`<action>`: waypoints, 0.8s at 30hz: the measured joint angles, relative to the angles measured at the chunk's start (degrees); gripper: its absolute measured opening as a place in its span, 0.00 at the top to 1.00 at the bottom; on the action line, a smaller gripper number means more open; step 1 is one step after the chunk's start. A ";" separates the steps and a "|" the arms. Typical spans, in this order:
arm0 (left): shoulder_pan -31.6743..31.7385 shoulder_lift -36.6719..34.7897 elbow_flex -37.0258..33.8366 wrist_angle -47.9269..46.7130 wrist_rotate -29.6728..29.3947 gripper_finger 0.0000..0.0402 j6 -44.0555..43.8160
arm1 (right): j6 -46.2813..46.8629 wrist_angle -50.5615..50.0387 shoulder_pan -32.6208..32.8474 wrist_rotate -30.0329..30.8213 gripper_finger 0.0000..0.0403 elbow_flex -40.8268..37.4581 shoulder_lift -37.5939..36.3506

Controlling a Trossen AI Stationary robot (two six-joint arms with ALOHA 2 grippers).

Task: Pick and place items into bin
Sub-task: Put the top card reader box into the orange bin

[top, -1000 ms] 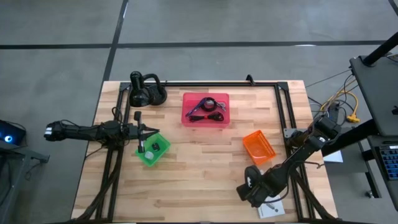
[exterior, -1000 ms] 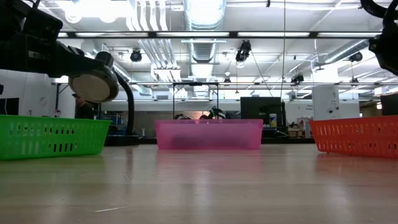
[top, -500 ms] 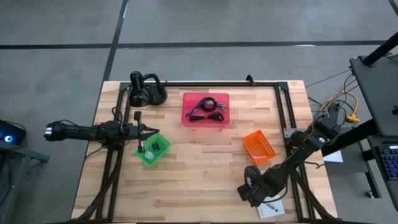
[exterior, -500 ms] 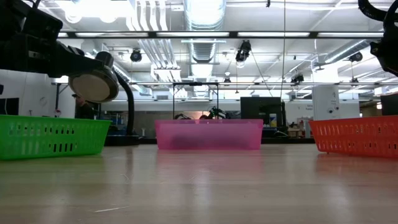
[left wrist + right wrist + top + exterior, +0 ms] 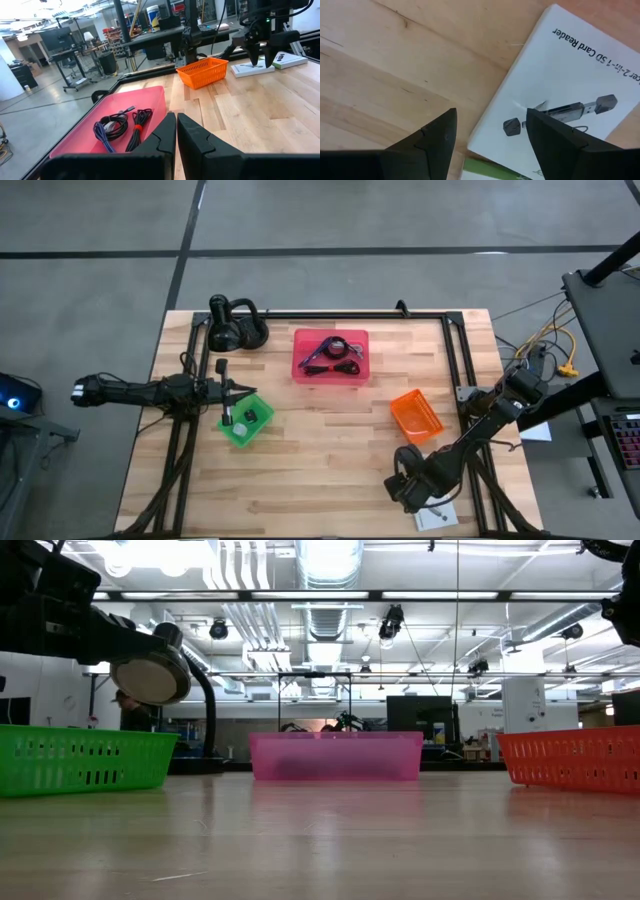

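On the bench, near its front right corner, the right hand is hanging partly open and empty over a white packet, lining up a pick. Next it needs lowering to straddle the packet edge. Left hand is waiting shut, empty, by the green bin. Cables are lying in the pink bin.

overhead, table-level, two wrist views

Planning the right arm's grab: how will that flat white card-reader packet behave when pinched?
The white packet lies flat on the wood, so probably hard to get fingers under. It looks stiff and light, likely holding its shape. The open right gripper hovers over its edge.
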 joint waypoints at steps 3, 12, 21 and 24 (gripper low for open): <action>0.00 0.04 0.00 0.02 -0.01 1.00 0.00 | -0.02 -0.50 -0.02 0.02 0.44 -0.37 0.00; 0.00 0.09 0.00 0.02 0.01 1.00 0.00 | 1.21 -0.11 0.00 -1.07 0.44 -1.76 -0.04; 0.00 0.11 0.00 0.02 0.01 1.00 0.00 | 0.61 4.92 -0.13 -2.43 0.44 -3.82 1.17; 0.00 0.11 0.00 0.02 0.00 1.00 0.00 | -1.11 4.81 -0.29 -4.62 0.44 -3.70 2.35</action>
